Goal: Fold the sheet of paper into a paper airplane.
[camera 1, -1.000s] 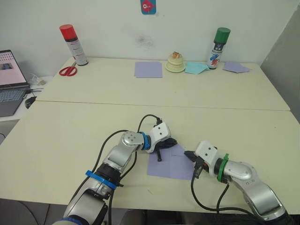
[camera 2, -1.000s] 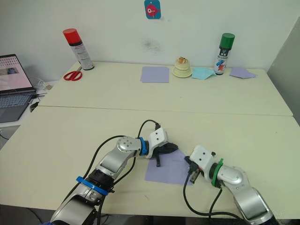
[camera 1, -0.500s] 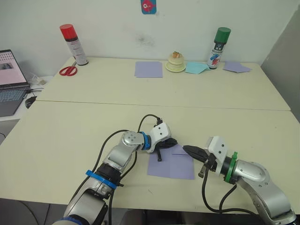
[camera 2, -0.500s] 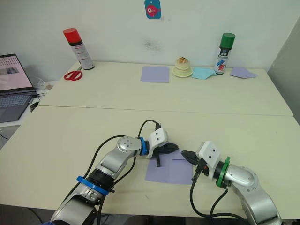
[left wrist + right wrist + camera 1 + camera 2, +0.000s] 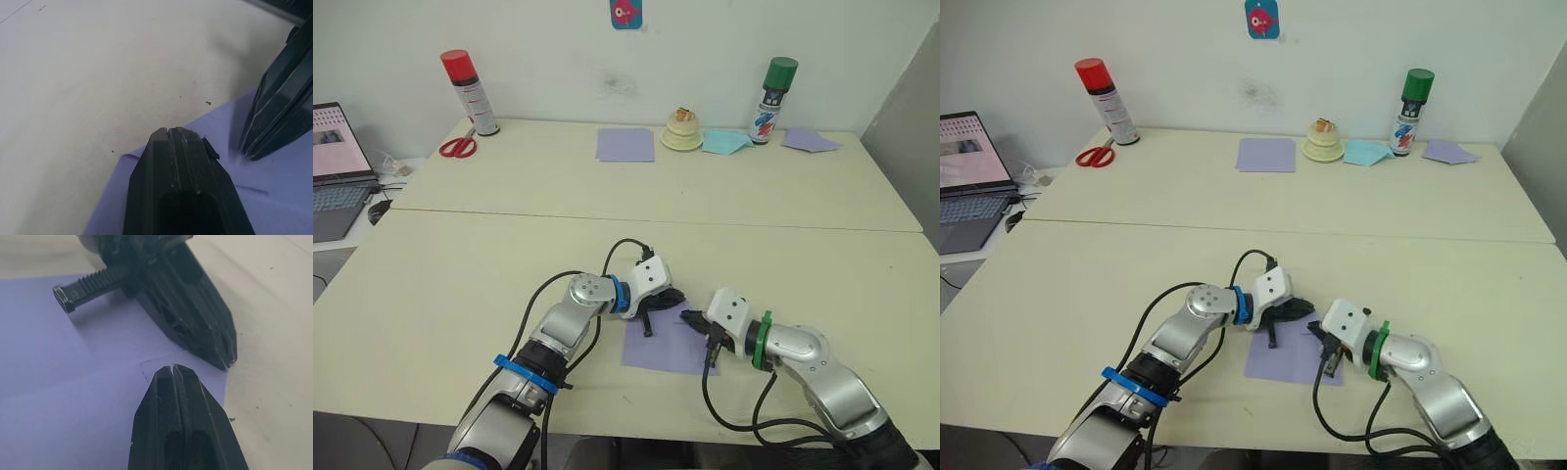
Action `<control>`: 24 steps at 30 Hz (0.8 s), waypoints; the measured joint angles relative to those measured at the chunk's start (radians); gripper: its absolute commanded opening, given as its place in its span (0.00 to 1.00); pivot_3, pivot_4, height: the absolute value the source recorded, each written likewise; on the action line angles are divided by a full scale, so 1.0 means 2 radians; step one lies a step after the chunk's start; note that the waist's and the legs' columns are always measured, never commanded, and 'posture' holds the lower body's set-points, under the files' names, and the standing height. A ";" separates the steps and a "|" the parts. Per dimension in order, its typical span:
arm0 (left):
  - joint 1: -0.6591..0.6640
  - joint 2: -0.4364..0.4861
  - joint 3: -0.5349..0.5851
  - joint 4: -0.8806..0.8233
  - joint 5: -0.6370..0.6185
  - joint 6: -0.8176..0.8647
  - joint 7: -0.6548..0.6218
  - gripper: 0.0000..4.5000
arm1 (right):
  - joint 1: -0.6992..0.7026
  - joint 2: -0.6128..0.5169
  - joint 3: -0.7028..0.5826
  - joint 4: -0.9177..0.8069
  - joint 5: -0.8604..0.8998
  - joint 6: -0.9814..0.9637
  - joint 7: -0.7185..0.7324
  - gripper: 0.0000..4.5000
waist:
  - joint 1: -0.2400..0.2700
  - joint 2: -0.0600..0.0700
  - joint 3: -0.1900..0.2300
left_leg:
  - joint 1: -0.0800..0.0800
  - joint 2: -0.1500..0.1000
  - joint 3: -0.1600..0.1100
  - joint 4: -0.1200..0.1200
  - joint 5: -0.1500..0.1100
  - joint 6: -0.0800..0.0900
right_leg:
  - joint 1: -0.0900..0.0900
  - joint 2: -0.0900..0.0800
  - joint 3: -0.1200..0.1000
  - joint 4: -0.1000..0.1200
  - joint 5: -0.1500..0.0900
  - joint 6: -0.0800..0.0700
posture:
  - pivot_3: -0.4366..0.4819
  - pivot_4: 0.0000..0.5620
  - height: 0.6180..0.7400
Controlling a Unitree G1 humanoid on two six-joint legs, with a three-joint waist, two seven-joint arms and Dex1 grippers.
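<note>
A red-capped spray can (image 5: 468, 92) stands at the upper left of the frame, with red-handled scissors (image 5: 457, 147) just beside it on the cream table (image 5: 509, 255). An open laptop (image 5: 337, 166) sits at the left edge. Along the top, a lavender square (image 5: 626, 144), a small cream ornament (image 5: 682, 129), a pale blue paper piece (image 5: 724, 142), a green-capped spray can (image 5: 773, 86) and another lavender piece (image 5: 810, 140) line up by the wall, which bears a blue sticker (image 5: 626, 13).

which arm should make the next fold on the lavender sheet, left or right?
Probably the right. The left gripper is planted on the thin lavender sheet of paper at its far left edge, fingers closed, pinning it. The right gripper, fingers together, sits at the sheet's far right corner, free to work it.
</note>
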 measured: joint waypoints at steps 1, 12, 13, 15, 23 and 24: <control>0.000 0.001 0.000 0.000 0.000 0.000 0.000 0.00 | -0.002 -0.001 0.002 0.000 -0.004 0.000 0.000 0.00 | 0.000 0.000 0.000 | 0.000 0.000 0.000 0.000 0.000 0.000 | 0.000 0.000 0.000 0.000 0.000 0.000 | 0.48 0.27 1.00; -0.001 0.009 0.022 -0.009 -0.024 0.037 -0.004 0.00 | -0.008 -0.002 0.019 -0.006 -0.025 0.005 -0.008 0.00 | -0.002 0.000 0.000 | 0.000 0.000 0.000 0.000 0.000 0.000 | 0.000 0.000 0.000 0.000 0.000 0.000 | 0.48 0.27 1.00; -0.003 0.010 0.030 -0.009 -0.032 0.050 -0.007 0.00 | -0.008 -0.002 0.019 -0.007 -0.025 0.007 -0.009 0.00 | -0.002 0.000 0.000 | 0.000 0.000 0.000 0.000 0.000 0.000 | 0.000 0.000 0.000 0.000 0.000 0.000 | 0.48 0.27 1.00; -0.012 0.016 0.052 -0.008 -0.048 0.077 -0.008 0.00 | -0.009 -0.002 0.019 -0.010 -0.025 0.011 -0.009 0.00 | -0.002 0.000 0.001 | 0.000 0.000 0.000 0.000 0.000 0.000 | -0.001 0.000 0.000 0.001 0.000 0.000 | 0.48 0.27 1.00; -0.039 0.027 0.186 -0.126 -0.185 0.216 0.011 0.00 | -0.014 -0.001 0.024 -0.012 -0.025 0.014 -0.009 0.00 | -0.004 -0.001 0.002 | 0.000 0.001 0.000 0.000 0.000 0.000 | -0.001 -0.001 0.001 0.000 0.001 -0.002 | 0.48 0.27 1.00; -0.028 0.033 0.197 -0.146 -0.202 0.237 0.014 0.00 | -0.015 0.000 0.026 -0.011 -0.025 0.015 -0.010 0.00 | -0.005 -0.001 0.002 | 0.000 0.001 0.000 0.000 0.000 0.000 | -0.001 -0.001 0.001 0.001 0.001 -0.002 | 0.48 0.27 1.00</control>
